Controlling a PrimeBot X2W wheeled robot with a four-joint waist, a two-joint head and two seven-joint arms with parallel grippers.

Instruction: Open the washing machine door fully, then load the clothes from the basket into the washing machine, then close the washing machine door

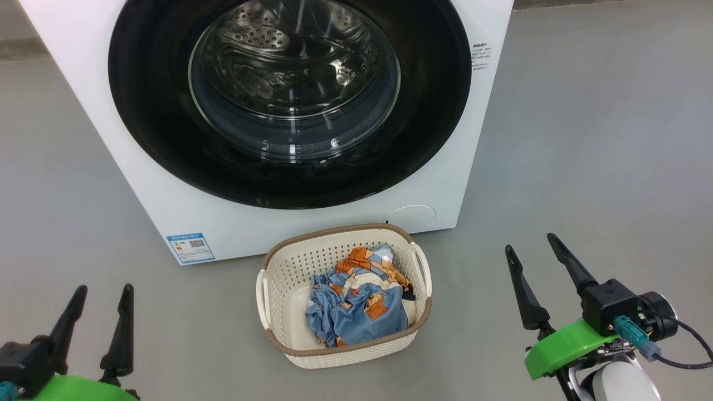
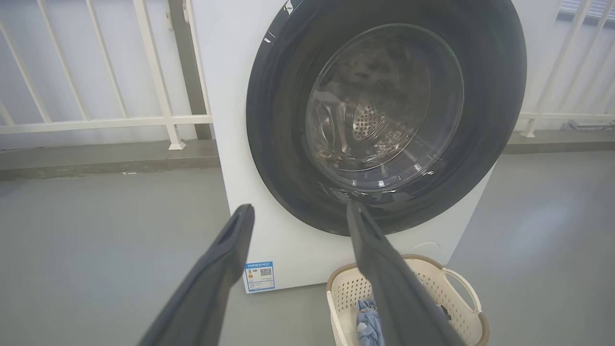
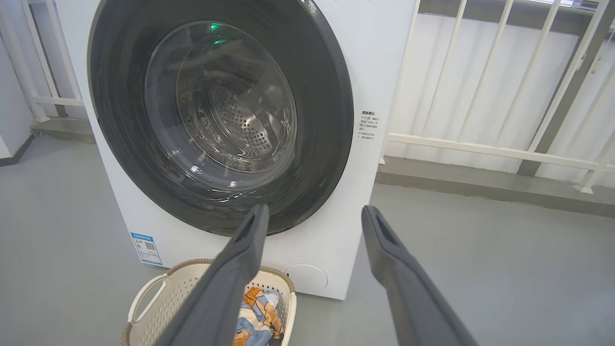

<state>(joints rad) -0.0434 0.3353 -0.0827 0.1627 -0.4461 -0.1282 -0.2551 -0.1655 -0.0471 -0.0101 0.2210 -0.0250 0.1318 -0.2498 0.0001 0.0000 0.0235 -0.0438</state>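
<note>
Glossy black washing machine door (image 1: 156,111) shut flush on the white washing machine (image 1: 139,189), steel drum visible through the glass. Probably rigid, fairly heavy and slick across its face, so best taken at the outer rim; latch side not clear from here. Light-blue clothes (image 1: 359,303) heaped in the cream basket (image 1: 278,289) on the floor just before the machine: soft, light, limp, easiest pinched at a raised fold. Left gripper (image 1: 106,288) and right gripper (image 1: 529,241) both spread wide and empty, well apart from door and basket.
</note>
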